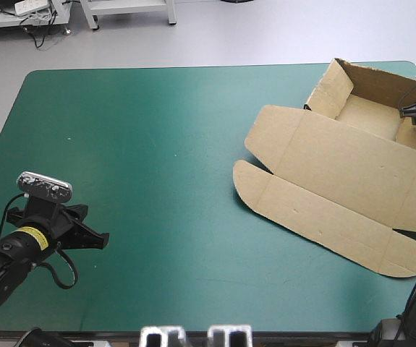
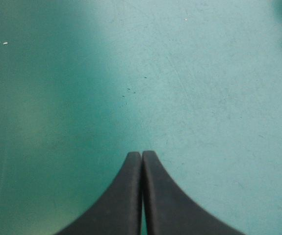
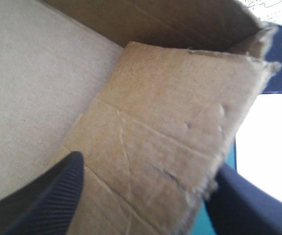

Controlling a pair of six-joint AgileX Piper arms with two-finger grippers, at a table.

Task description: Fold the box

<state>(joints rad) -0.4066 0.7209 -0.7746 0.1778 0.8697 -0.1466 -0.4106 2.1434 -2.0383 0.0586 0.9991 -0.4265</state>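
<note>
Your box is half made: walls up, lid flat on the desk. Your right claw stands apart astride one wall; your left claw, pressed together, waits aside.

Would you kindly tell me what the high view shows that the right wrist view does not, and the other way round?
Only the high view: the whole box, its lid flat on the teal-green cover, and the left gripper far from it. Only the right wrist view: the right gripper open, its fingers either side of a ragged-edged side wall. Both: the brown board of the box's tray.
</note>
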